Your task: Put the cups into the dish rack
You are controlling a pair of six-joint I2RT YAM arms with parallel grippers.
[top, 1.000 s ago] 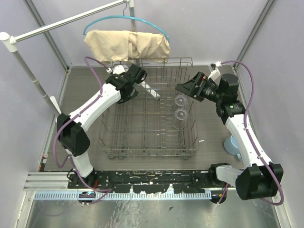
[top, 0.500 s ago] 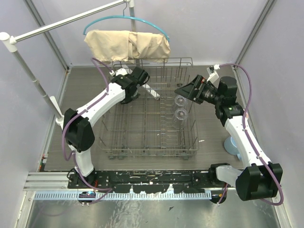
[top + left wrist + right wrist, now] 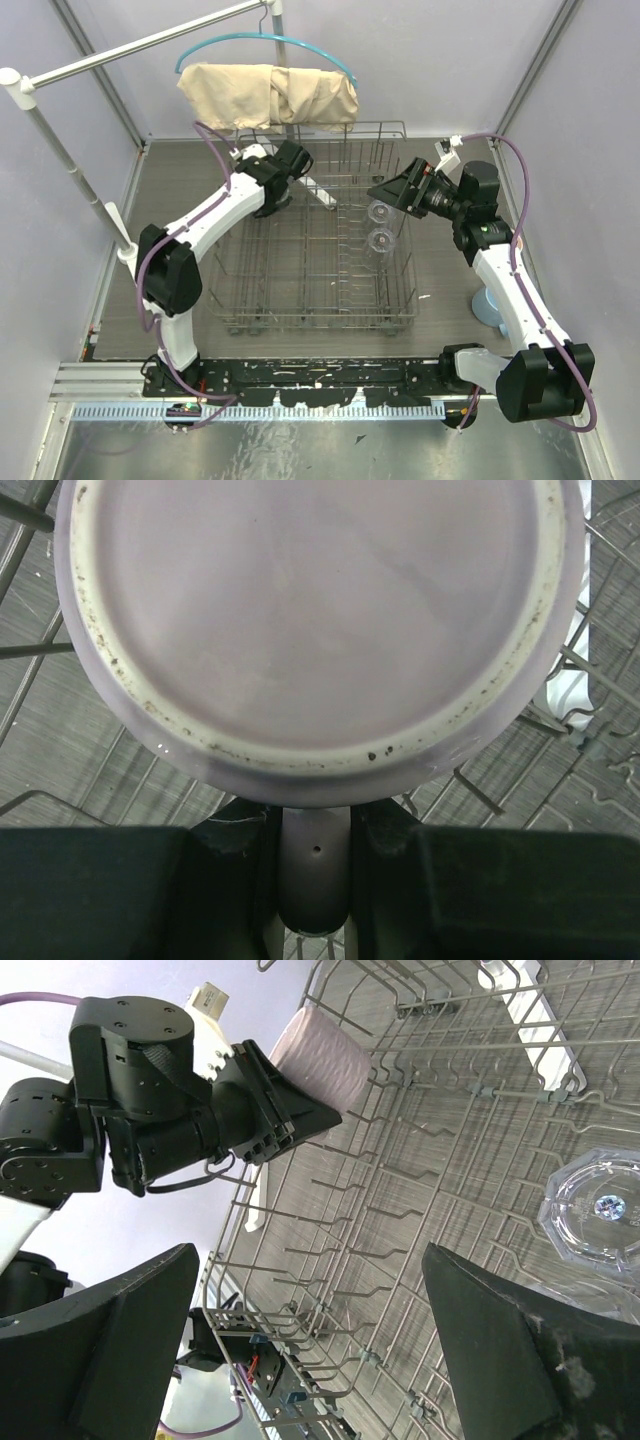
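The grey wire dish rack (image 3: pixel 315 322) stands mid-table. My left gripper (image 3: pixel 288 166) hovers over its back left corner, shut on the handle (image 3: pixel 315 870) of the mauve-pink mug (image 3: pixel 320 630), whose base fills the left wrist view. The right wrist view shows the mug (image 3: pixel 320 1060) just above the rack's rim. Two clear tumblers (image 3: pixel 380 212) (image 3: pixel 380 241) sit upside down in the rack's right side; one shows in the right wrist view (image 3: pixel 600 1205). My right gripper (image 3: pixel 392 190) is open and empty above them. The light blue mug (image 3: pixel 488 305) stands on the table at right. The peach-orange mug is out of view.
A beige cloth (image 3: pixel 268 95) on a teal hanger hangs over the rack's back edge. A white pole (image 3: pixel 60 170) slants at the left. A white piece (image 3: pixel 322 197) lies in the rack's back part. Upright tines (image 3: pixel 400 1210) fill the rack floor.
My left arm has swung its elbow inward and the gripper with the mug has shifted slightly right. My right gripper has sunk a little towards the front.
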